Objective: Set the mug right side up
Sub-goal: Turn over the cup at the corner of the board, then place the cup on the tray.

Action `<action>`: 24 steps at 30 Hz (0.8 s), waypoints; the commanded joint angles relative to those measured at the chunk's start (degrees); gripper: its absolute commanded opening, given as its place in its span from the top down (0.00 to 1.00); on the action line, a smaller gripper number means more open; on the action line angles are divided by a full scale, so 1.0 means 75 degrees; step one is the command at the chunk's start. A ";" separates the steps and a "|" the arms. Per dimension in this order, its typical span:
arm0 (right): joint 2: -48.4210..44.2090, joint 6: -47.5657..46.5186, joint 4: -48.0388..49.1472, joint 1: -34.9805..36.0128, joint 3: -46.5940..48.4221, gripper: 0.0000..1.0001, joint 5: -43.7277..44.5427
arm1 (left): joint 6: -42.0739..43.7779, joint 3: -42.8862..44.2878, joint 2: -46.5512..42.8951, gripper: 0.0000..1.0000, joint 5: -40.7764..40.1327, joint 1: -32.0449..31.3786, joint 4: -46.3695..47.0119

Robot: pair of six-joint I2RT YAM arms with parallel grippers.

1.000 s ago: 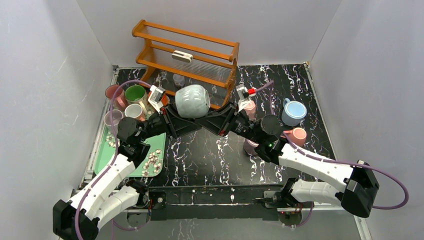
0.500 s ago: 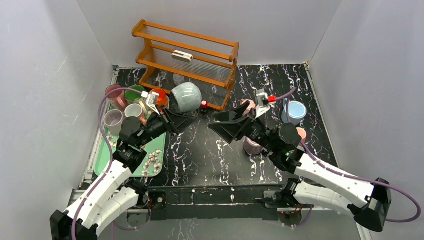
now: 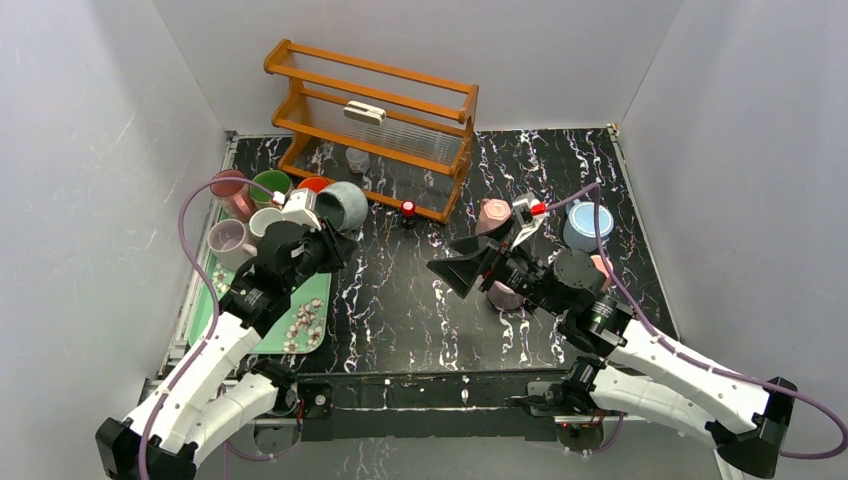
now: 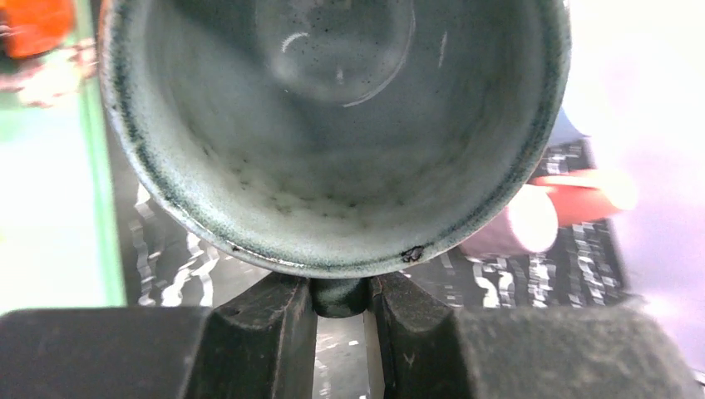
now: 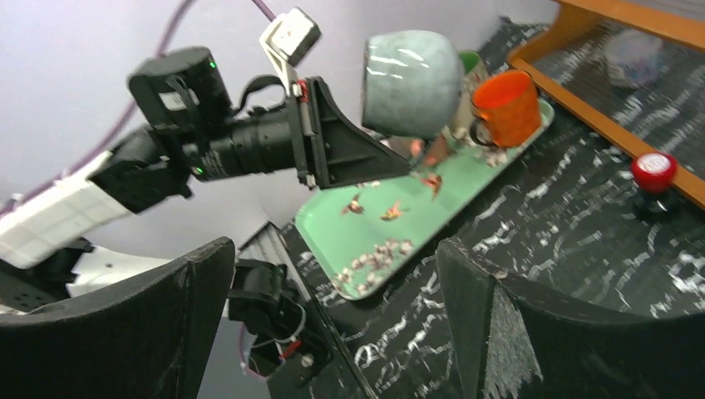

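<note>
Over the left rear of the black marbled desk (image 3: 400, 310), your left hand (image 4: 341, 312) is clamped on the handle (image 4: 339, 295) of the grey-green glazed ceramic mug (image 4: 332, 125), which hangs clear on its side. Your right hand (image 5: 334, 249) stands wide open, holding nothing.

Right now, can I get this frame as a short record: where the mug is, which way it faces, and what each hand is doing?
mug: grey-green mug, lifted off the table, near the orange mug
orientation: on its side, mouth facing the left wrist camera
left hand: left hand shut on the handle
right hand: right hand open, empty, apart from the mug
task status: mug not yet right side up
</note>
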 commanded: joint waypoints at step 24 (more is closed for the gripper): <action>-0.1552 -0.1029 -0.1326 0.0004 -0.0041 0.01 0.0942 | 0.1260 0.1262 0.3033 1.00 -0.3658 0.0649 -0.2272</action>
